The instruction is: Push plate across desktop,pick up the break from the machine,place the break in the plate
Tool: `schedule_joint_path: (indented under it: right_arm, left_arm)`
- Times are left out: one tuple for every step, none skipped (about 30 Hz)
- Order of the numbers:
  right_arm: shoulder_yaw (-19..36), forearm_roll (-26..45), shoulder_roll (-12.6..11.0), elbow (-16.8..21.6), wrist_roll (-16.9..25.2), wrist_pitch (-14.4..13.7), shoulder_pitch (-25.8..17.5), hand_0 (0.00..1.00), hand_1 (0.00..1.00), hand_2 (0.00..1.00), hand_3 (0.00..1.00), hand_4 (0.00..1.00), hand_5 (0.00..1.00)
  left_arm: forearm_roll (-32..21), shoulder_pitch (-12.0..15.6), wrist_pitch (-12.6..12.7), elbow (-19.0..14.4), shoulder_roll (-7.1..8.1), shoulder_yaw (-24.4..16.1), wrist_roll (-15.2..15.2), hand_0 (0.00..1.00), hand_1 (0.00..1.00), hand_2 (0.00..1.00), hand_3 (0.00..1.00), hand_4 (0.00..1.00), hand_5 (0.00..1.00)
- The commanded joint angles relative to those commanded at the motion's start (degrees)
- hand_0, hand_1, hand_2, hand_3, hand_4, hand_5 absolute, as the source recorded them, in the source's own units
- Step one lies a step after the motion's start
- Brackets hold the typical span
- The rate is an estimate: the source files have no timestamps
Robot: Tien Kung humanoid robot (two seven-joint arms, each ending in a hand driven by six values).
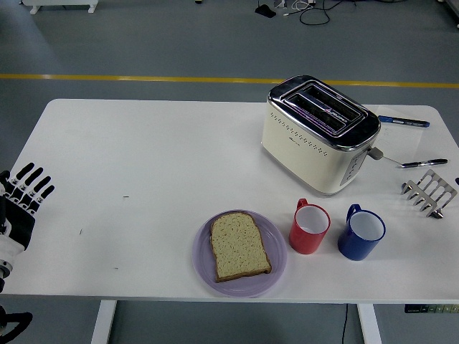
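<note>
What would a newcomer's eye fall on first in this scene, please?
Probably the cream toaster at the table's far right, then the slice of bread lying on the purple plate near the front edge. Beside the plate stand a red mug and a blue mug.

A white table (pixel 143 158) stood on a grey floor (pixel 143 43) crossed by a yellow line (pixel 129 77). Black cables (pixel 315 11) lay tangled on the floor at the far side. Soft, even light fell without hard shadows.
</note>
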Motion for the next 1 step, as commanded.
schedule_joint_path:
  right_arm:
    - [0.1,-0.1,0.1,0.0,0.1,0.1,0.0,0.723,0.691,0.708,0.704,0.477,0.501]
  left_arm:
    - [-0.1,-0.1,0.1,0.0,0.04,0.0,-0.1,0.797,0.791,0.814,0.77,0.532,0.998]
